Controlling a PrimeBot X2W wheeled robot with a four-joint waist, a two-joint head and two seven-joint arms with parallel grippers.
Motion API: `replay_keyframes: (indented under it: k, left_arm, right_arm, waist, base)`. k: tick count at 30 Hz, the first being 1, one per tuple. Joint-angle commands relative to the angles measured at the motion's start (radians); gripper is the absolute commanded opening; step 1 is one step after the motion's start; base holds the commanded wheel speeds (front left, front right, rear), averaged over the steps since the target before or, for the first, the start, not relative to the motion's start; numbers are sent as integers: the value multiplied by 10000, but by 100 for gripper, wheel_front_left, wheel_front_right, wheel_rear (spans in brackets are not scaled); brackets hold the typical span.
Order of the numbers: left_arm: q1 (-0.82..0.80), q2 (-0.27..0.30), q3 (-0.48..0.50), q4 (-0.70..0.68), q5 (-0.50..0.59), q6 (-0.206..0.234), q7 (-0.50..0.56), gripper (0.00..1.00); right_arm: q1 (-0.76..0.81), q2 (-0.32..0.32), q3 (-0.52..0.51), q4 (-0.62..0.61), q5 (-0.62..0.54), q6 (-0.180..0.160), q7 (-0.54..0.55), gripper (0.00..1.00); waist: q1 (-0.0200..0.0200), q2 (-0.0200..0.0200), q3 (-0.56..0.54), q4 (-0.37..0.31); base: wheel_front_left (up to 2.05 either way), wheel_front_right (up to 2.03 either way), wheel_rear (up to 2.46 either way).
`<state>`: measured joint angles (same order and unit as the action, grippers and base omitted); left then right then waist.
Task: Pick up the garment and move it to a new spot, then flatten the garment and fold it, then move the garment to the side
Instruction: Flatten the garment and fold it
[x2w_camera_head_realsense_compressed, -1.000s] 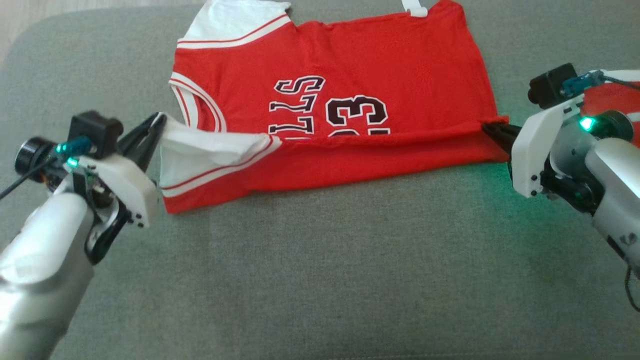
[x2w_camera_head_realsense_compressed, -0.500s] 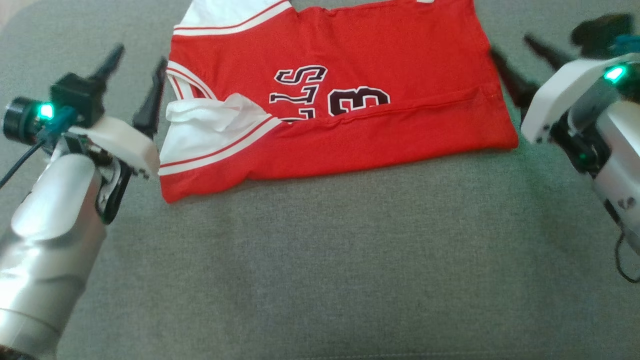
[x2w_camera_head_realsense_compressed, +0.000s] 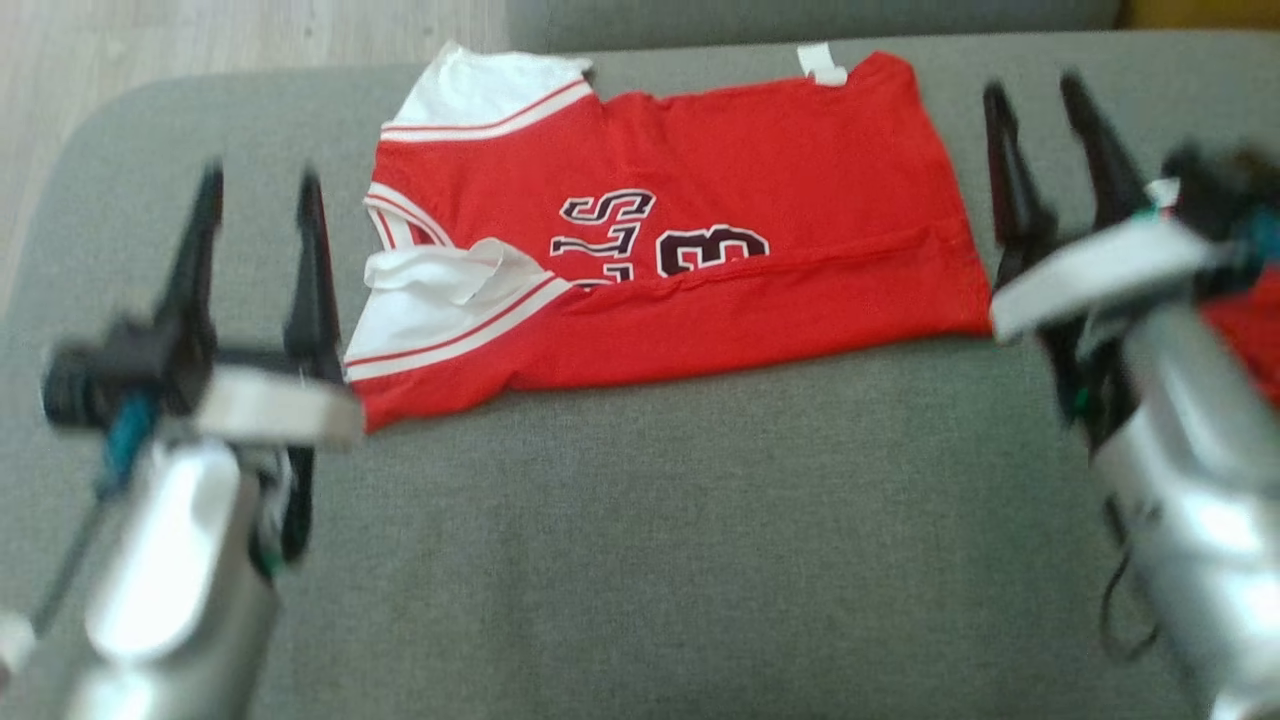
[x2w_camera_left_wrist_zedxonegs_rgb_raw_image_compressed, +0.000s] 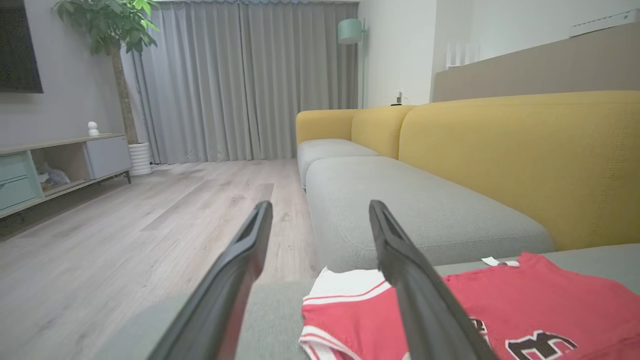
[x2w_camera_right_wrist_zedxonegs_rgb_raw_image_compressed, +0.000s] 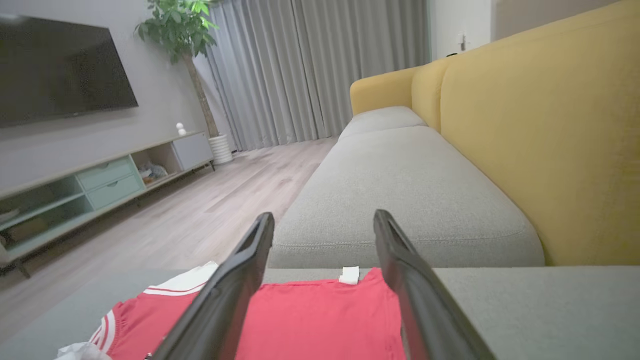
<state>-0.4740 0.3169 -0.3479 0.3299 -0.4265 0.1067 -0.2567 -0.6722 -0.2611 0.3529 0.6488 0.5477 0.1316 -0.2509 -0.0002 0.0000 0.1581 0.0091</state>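
A red jersey (x2w_camera_head_realsense_compressed: 760, 180) with white sleeves and black lettering lies on the grey cushion (x2w_camera_head_realsense_compressed: 640, 540). Its near edge is folded up over the number, and the near white sleeve is rumpled. My left gripper (x2w_camera_head_realsense_compressed: 255, 185) hangs open just left of the jersey, nothing between its fingers. At the jersey's right edge my right gripper (x2w_camera_head_realsense_compressed: 1035, 95) is open too and apart from the cloth. The left wrist view shows the jersey (x2w_camera_left_wrist_zedxonegs_rgb_raw_image_compressed: 525, 295) low on the right, past my own fingers (x2w_camera_left_wrist_zedxonegs_rgb_raw_image_compressed: 240, 260). In the right wrist view the jersey (x2w_camera_right_wrist_zedxonegs_rgb_raw_image_compressed: 310, 320) lies beneath my spread fingers (x2w_camera_right_wrist_zedxonegs_rgb_raw_image_compressed: 400, 265).
A yellow sofa back (x2w_camera_right_wrist_zedxonegs_rgb_raw_image_compressed: 540, 130) rises beyond the grey cushion, with a second grey seat (x2w_camera_left_wrist_zedxonegs_rgb_raw_image_compressed: 410, 205) past it. Wooden floor (x2w_camera_left_wrist_zedxonegs_rgb_raw_image_compressed: 125, 240) lies to the left, with a TV cabinet (x2w_camera_right_wrist_zedxonegs_rgb_raw_image_compressed: 90, 190) and a potted plant (x2w_camera_left_wrist_zedxonegs_rgb_raw_image_compressed: 115, 30) by the curtains.
Both grippers let go of the folded near edge, opened, and drew back and upward. The fold now rests on the jersey. The head camera shifted too.
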Motion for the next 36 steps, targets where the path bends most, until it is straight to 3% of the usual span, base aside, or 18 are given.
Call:
replay_keyframes:
  k: [1, 4, 7, 13, 19, 36]
  left_arm:
    - [-2, 138, 582, -563, 189, 73, -49, 100]
    - [1121, -275, 980, -1175, 511, 75, -49, 100]
    - [2073, -527, 1366, -1507, 898, 44, -50, 100]
    - [3215, -1142, 2165, -1635, 1250, -274, -50, 100]
    - [3321, -1336, 2677, -1416, 1573, -613, -50, 100]
    - [966, -927, 2606, 3350, 1796, -972, 699, 100]
  right_arm:
    - [635, 359, -299, -573, -445, -9, -105, 100]
    - [2075, 1229, -1642, -1584, -1415, -9, -106, 100]
    - [3215, 1762, -2218, -2409, -2178, -9, -107, 100]
    - [4385, 2073, -2534, -3159, -2790, -9, -107, 100]
    - [4583, 2103, -2355, -3459, -2576, -9, -108, 100]
    - [4294, 2107, -2274, -4063, -2336, -9, -108, 100]
  waist:
    - [2, 0, -170, -20]
    - [2, 0, -382, -54]
    - [2, 0, -493, -188]
    - [2, 0, -591, -343]
    - [2, 0, -426, -544]
    - [2, 0, 705, -712]
  base:
    - [0, 0, 0]
    - [0, 0, 0]
    - [0, 0, 0]
    - [0, 0, 0]
    - [0, 0, 0]
    - [0, 0, 0]
